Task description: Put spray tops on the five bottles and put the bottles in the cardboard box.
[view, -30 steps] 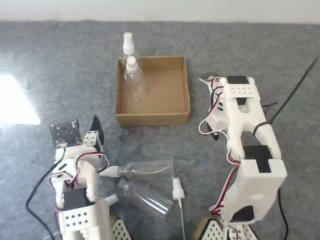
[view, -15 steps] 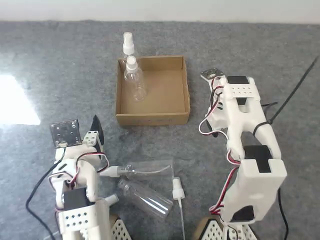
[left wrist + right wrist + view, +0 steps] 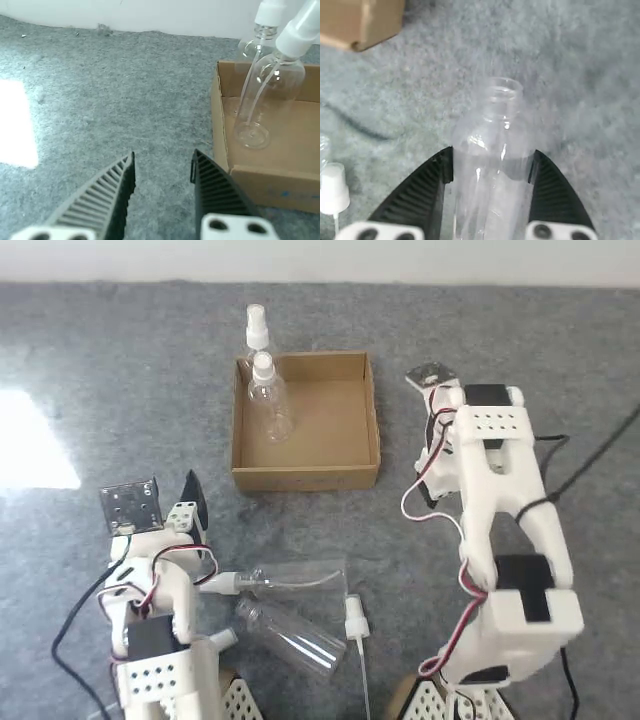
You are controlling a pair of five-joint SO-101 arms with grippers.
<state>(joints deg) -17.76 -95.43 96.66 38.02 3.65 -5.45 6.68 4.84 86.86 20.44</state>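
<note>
My right gripper (image 3: pixel 491 152) is shut on a clear bottle (image 3: pixel 492 145) with a bare, topless neck, held just above the grey mat. The right arm (image 3: pixel 490 440) hangs to the right of the cardboard box (image 3: pixel 372 415) and hides its own gripper from above. One capped bottle (image 3: pixel 268 400) stands in the box's far left corner, and a second capped bottle (image 3: pixel 258 328) stands there too. Near the front lie two bottles (image 3: pixel 295 578) (image 3: pixel 297 638) and a loose spray top (image 3: pixel 354 618). My left gripper (image 3: pixel 162 175) is open and empty, short of the box (image 3: pixel 220 125).
The grey mat (image 3: pixel 120 370) covers the whole table. A bright patch of light (image 3: pixel 30 445) lies at the left edge. Wires trail along both arms, and a dark cable (image 3: pixel 610 430) runs off to the right.
The right arm has shifted a little to the right and farther back with its bottle. The left arm and the lying bottles have not moved.
</note>
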